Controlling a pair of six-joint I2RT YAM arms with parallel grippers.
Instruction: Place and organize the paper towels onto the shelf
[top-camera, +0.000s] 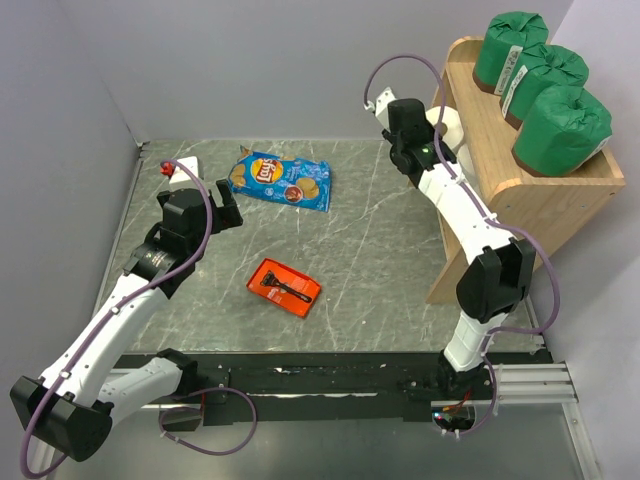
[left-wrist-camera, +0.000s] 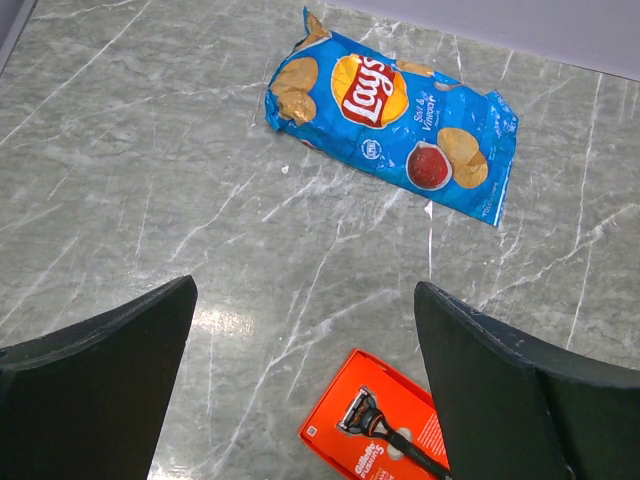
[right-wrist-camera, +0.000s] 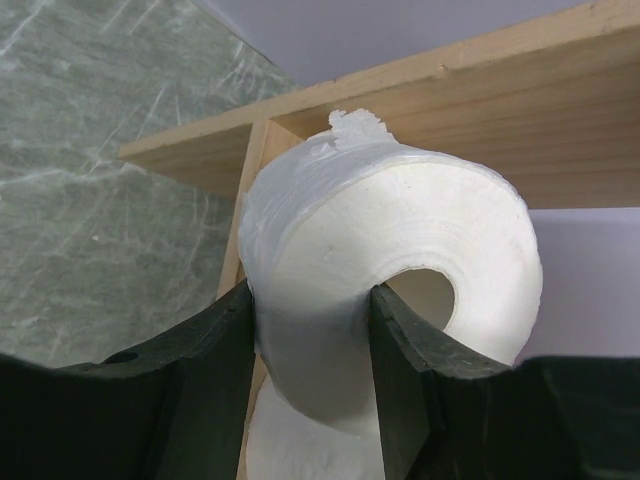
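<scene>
Three green-wrapped paper towels stand in a row on the top level of the wooden shelf at the right. My right gripper is shut on a bare white paper towel roll. One finger is inside its hollow core and the other against its outer side, right at the shelf's left panel. Another white roll shows just below it. My left gripper hangs open over the table, with nothing between its fingers.
A blue chip bag lies flat at the back middle. A red tray with a razor lies mid-table. A small white camera mount with a red tip sits on my left wrist.
</scene>
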